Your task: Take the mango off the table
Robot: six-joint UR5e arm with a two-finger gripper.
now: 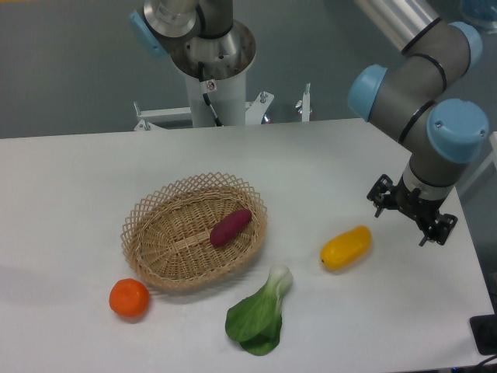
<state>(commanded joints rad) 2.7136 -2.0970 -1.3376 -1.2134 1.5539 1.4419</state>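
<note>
The mango (346,248) is a glossy yellow-orange oblong fruit lying on the white table (78,179), right of centre. My gripper (412,211) hangs off the grey and blue wrist to the mango's upper right, a short gap away and touching nothing. Its black fingers (380,192) splay out on either side under the wrist, so it looks open and empty. The fingertips are in plain view below the wrist.
A wicker basket (147,233) left of the mango holds a purple sweet potato (231,228). A round orange fruit (129,298) sits at the front left, and a green bok choy (258,315) near the front edge. The robot base (210,70) stands at the back.
</note>
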